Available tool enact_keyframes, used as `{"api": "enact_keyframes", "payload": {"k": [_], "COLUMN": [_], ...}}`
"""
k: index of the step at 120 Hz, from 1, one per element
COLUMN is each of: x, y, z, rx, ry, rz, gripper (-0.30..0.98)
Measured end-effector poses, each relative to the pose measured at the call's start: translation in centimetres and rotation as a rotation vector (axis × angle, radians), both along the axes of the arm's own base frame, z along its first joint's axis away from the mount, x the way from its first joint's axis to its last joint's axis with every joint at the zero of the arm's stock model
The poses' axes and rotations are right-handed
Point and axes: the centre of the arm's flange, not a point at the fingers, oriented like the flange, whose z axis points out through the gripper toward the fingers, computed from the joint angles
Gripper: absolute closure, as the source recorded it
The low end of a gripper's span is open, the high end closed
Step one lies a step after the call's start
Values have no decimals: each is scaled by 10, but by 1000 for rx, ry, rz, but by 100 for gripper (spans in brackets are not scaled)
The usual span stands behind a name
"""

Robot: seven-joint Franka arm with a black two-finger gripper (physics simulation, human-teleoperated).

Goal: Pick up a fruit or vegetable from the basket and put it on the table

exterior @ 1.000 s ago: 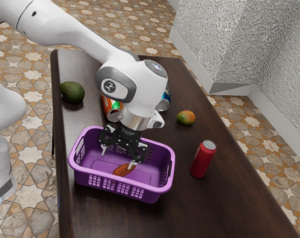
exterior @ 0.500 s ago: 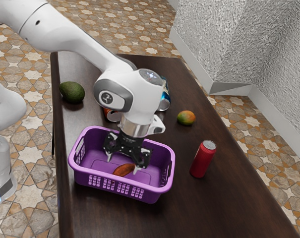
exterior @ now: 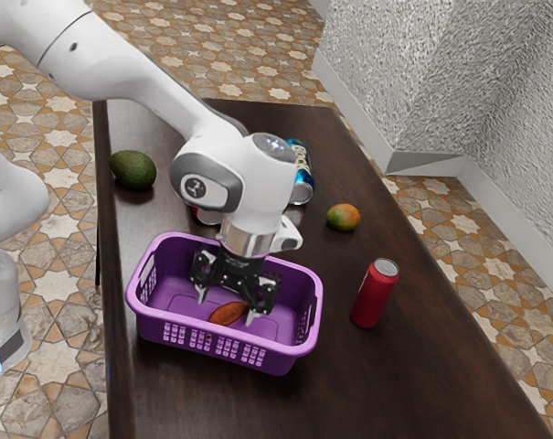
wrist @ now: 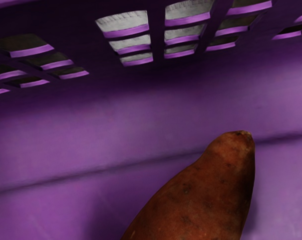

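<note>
- Exterior view: the gripper (exterior: 226, 309) points down inside the purple basket (exterior: 285, 358), its two fingers spread wide, one toward the exterior view's left and one toward its right.
- The sweet potato (exterior: 228, 314), reddish brown, lies on the basket's floor between and below the spread fingertips; they are not closed on it.
- The basket surrounds the gripper's lower part and stands on the dark wooden table (exterior: 395, 393).
- Outside the basket, toward the exterior view's right from the gripper, a red can (exterior: 375, 294) stands upright.
- Farther back from the gripper, also toward that right, lies a mango (exterior: 344, 218), green and orange.
- Behind the gripper, past the basket, is a blue can (exterior: 300, 174), partly hidden by the arm; another can (exterior: 206, 217) is mostly covered by it.
- Well apart from the gripper, toward the exterior view's upper left, rests a dark green avocado (exterior: 133, 171).
- Wrist view: the sweet potato reaches out from under the gripper, its narrow, blunt end pointing away from the hand.
- Around that end is the purple floor (wrist: 141, 115), crossed by a thin dark line.
- Farther from the gripper, past the potato's end, rises the slotted wall (wrist: 156, 30).
</note>
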Motion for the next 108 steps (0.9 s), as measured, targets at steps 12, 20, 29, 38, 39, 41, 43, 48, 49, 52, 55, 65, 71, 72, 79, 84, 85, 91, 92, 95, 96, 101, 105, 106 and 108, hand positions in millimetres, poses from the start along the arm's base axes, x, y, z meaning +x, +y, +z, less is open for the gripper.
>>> {"api": "enact_keyframes", "payload": {"k": [12,20,29,38,39,41,43,48,49,52,55,65,71,72,79,84,85,91,92,95,96,101,105,106,108], "x": [1,2,3,3,3,3,3,3,4,4,4,4,3,3,5,5,5,5,5,5,5,5,6,6,7], "y": [-1,-2,-3,-4,-3,-3,-3,-3,-3,-3,-3,-3,-5,-5,-3,-3,-3,-4,-4,-4,-4,-3,-1,-1,0], "z": [-3,-6,-6,-7,-7,-7,-7,-7,-7,-7,-7,-7,-8,-8,-10,-11,-11,-12,-12,-12,-12,-12,-12,-12,-12], "rx": [0,-2,-6,-8,-8,-9,-9,-10,-10,-11,-12,-14,-13,-13,-12,-10,-10,-10,-10,-10,-10,-12,-14,-15,-16], "ry": [-3,-2,-2,-4,-4,-4,-5,-5,-5,-5,-6,-5,-3,-3,1,3,4,5,5,5,6,7,8,8,8], "rz": [0,1,-2,-2,-2,-1,-1,-1,-1,0,0,1,-1,-1,3,3,3,3,3,3,3,6,9,10,10], "gripper": [0,0,0,0,0,0,0,0,0,1,5,22,31,32,39,40,40,38,37,36,36,35,35,35,35]}}
